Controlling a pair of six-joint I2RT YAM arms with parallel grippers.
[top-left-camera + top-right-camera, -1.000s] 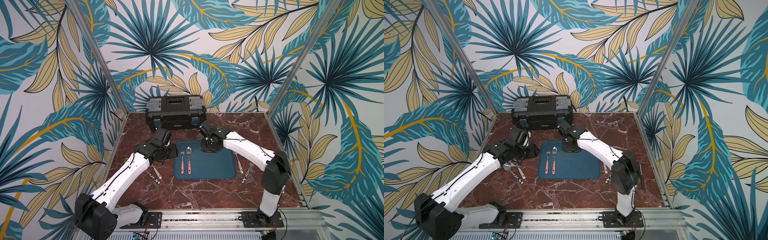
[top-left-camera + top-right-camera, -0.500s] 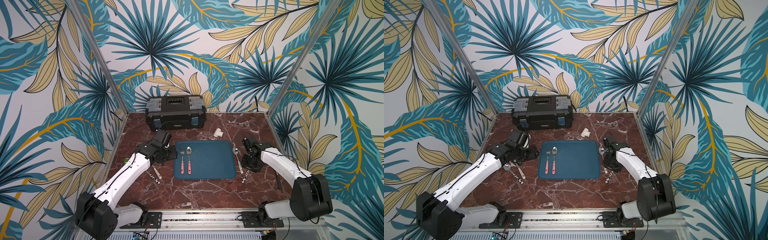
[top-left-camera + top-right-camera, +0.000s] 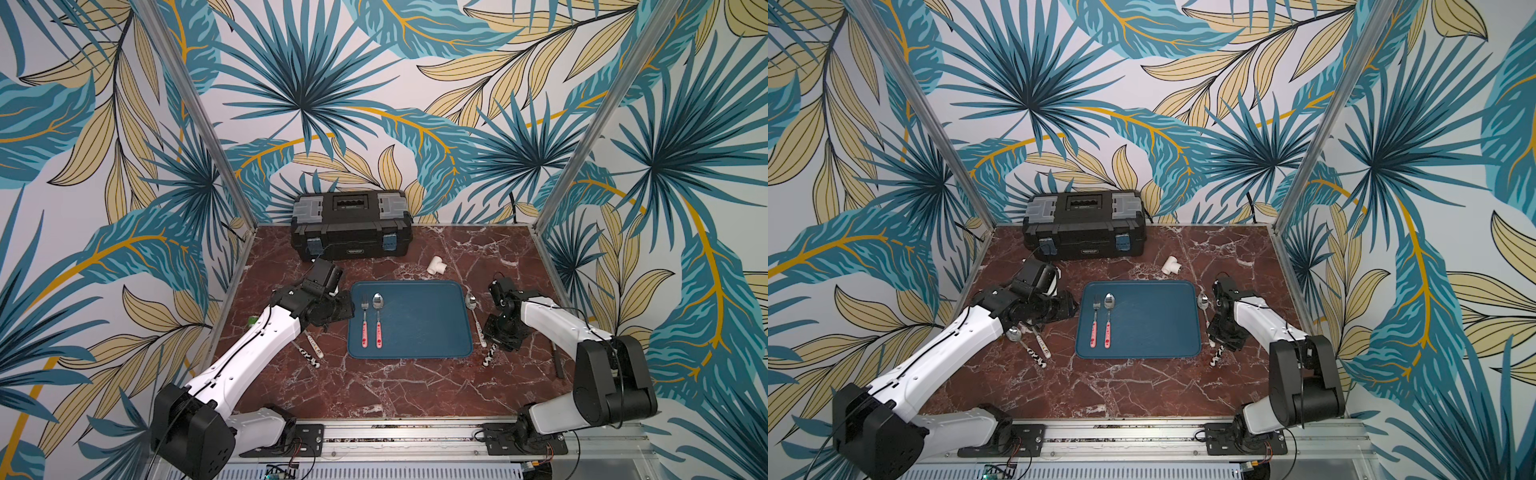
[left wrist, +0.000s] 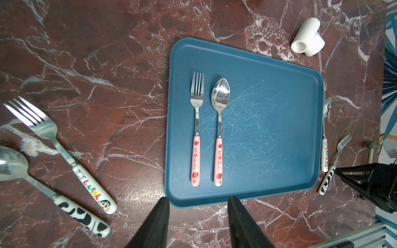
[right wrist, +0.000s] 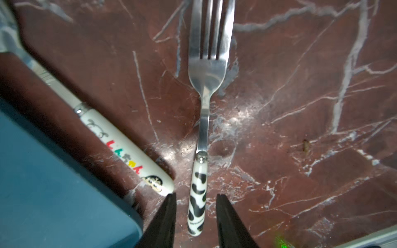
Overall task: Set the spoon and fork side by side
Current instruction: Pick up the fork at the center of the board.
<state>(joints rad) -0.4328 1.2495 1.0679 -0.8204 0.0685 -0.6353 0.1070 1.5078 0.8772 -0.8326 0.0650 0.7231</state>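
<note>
A pink-handled fork (image 4: 196, 128) and spoon (image 4: 219, 131) lie parallel on the blue tray (image 4: 279, 120), left of the tray's centre in the left wrist view, heads toward the top of the frame and handle ends level, close together but not touching; this suggests one pair is already set side by side. Both have steel heads and pale pink handles printed with red strawberries. The left gripper (image 4: 197, 223) hangs just below the tray's lower edge in that view, jaws spread and empty, probably held clear so the pair is not disturbed. In the right wrist view the right gripper (image 5: 195, 219) straddles the end of the cow fork (image 5: 200, 150), its jaws spread on either side of the black-and-white handle with a gap showing each side, so nothing is pinched yet; the placement reads as lining up for a grasp. The cartoon spoon (image 5: 120, 150) lies slantwise at centre left of that frame, its handle tip near the left jaw and beside the tray corner, which could crowd the closing. In a top view a second loose fork-and-spoon pair (image 3: 1034, 345) lies left of the tray, and a toolbox (image 3: 351, 224) stands behind.
</note>
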